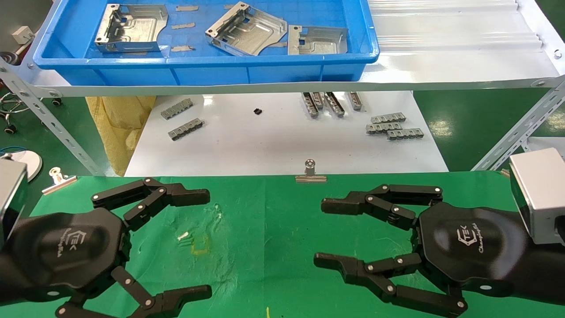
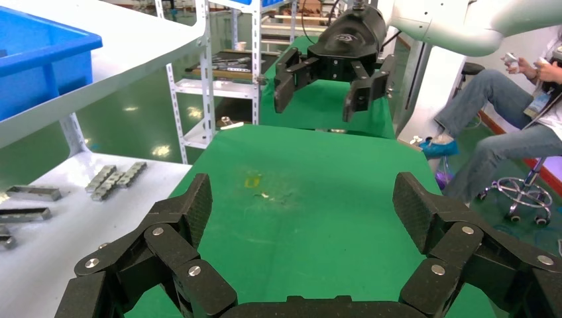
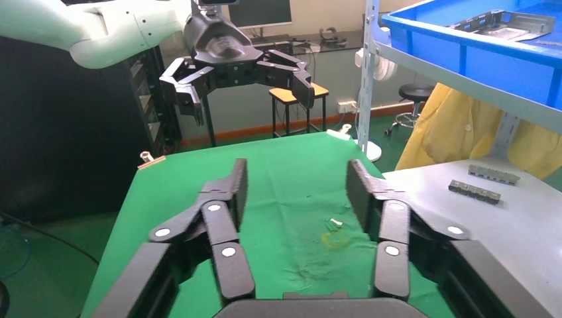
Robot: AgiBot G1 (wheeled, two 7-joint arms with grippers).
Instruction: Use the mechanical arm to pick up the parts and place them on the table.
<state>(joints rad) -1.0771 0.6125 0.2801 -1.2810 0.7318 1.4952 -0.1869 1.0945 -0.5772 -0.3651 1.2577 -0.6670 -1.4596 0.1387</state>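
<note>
Three silvery sheet-metal parts lie in the blue tray (image 1: 198, 73) on the shelf at the back: one on the left (image 1: 131, 27), one in the middle (image 1: 245, 28), one on the right (image 1: 315, 39). One part also shows in the right wrist view (image 3: 504, 23). My left gripper (image 1: 208, 244) is open and empty, high over the green table (image 1: 265, 229) at the front left. My right gripper (image 1: 321, 233) is half closed and empty over the front right, facing the left one. The left wrist view (image 2: 301, 205) and the right wrist view (image 3: 295, 189) show only green cloth between the fingers.
Small grey slotted bars lie on the white tabletop (image 1: 265, 141) below the shelf, at left (image 1: 185, 128), middle (image 1: 331, 104) and right (image 1: 393, 128). A metal clip (image 1: 310, 172) holds the cloth's far edge. The shelf board (image 1: 441, 75) overhangs the white top. A yellow bag (image 1: 119, 128) hangs at left.
</note>
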